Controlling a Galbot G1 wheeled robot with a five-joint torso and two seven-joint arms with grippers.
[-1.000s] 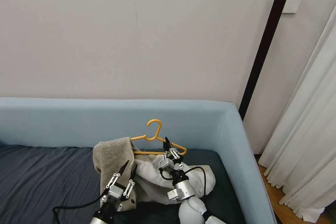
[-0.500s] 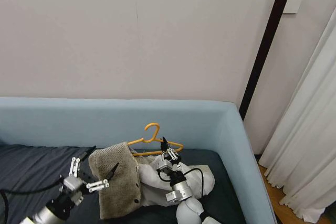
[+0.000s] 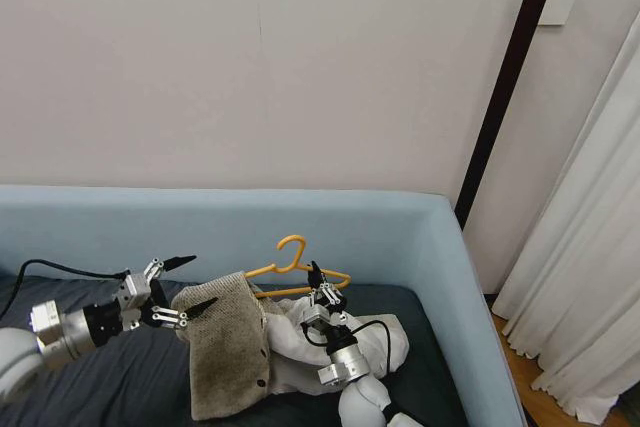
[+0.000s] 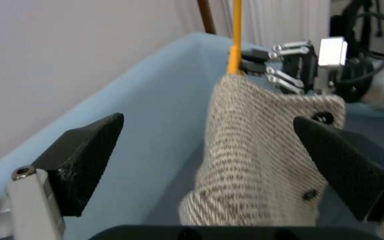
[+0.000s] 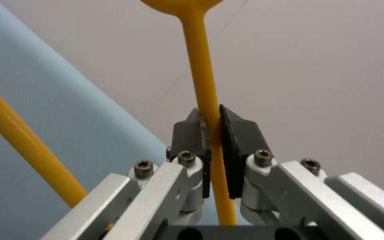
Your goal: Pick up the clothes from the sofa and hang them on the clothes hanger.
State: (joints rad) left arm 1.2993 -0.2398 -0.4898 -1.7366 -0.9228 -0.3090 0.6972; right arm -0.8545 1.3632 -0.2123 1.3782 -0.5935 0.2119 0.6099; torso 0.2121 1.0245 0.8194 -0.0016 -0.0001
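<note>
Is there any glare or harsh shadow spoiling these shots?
Head view: soft, even light on the wall and curtain, no hard shadows. Right wrist view: a pale sheen runs along the yellow hanger clamped in the right end effector. Left wrist view: the black fingers of the open left end effector look dark beside the evenly lit knit garment.

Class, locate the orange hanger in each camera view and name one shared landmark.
Head view: orange hanger, lower centre, against the blue sofa backrest.
Left wrist view: orange rod emerging from the beige knitted garment.
Right wrist view: orange rod gripped by the right pincer.
Shared landmark: that pincer, clamped on it.
</note>
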